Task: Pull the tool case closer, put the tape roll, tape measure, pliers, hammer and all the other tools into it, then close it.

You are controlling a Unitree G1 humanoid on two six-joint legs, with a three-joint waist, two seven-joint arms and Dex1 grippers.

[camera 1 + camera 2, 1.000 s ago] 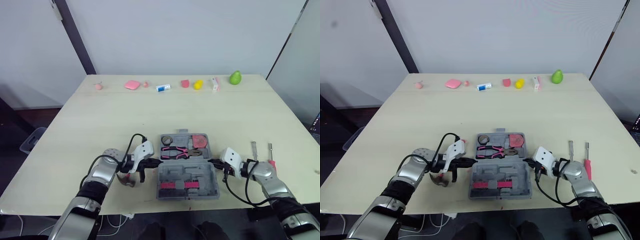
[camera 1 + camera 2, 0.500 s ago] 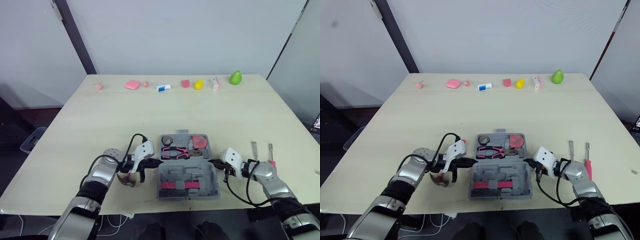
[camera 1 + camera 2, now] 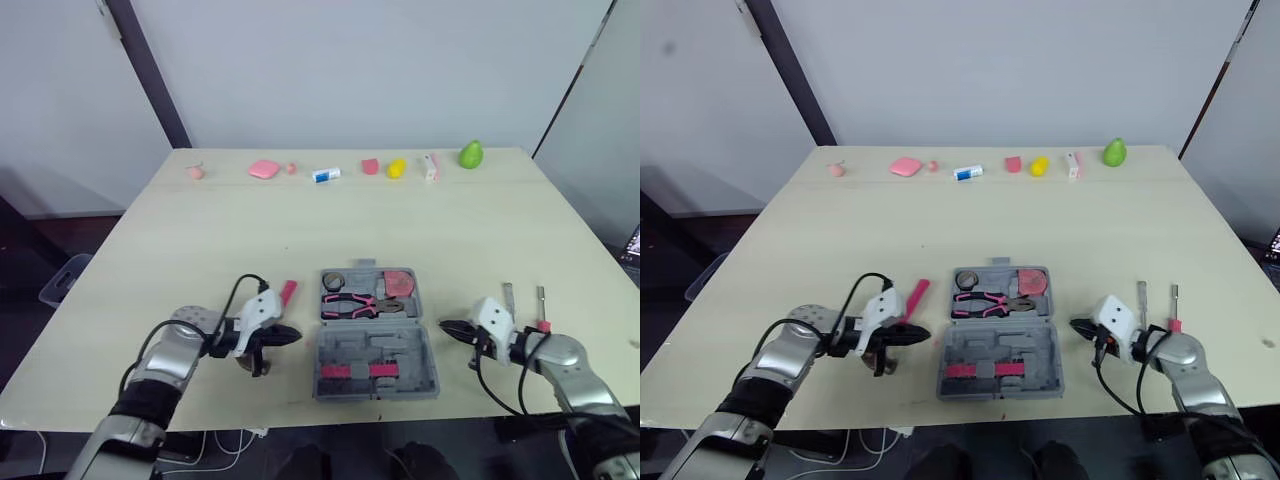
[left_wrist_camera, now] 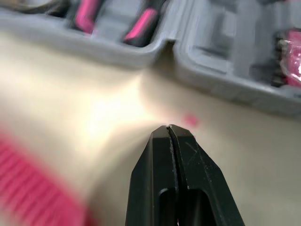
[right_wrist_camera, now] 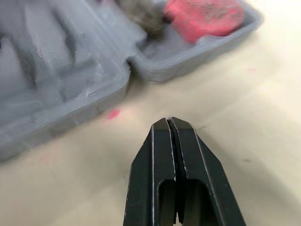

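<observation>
- While the tool case (image 3: 376, 347) lies open at the middle of the tabletop's (image 3: 300, 220) front edge, both arms flank it at tabletop height.
- Its far half holds the tape roll (image 3: 333, 279), the pink-handled pliers (image 3: 350, 303) and the pink-red tape measure (image 3: 401, 282).
- The left gripper (image 3: 295, 336) points at the case's left side, just beside it and not touching, fingers (image 4: 162, 155) pressed together on nothing.
- The right gripper (image 3: 444, 325) points at the case's right side with bare tabletop between, fingers (image 5: 186, 141) likewise pressed together and empty.
- The hammer (image 3: 287, 292) lies outside the case to its left, pink handle showing past the left gripper, the rest partly hidden by the arm.
- Two slim tools (image 3: 509, 298) lie side by side toward the right edge, partly covered by the right arm.
- Small coloured objects (image 3: 398, 168) line the far edge.
</observation>
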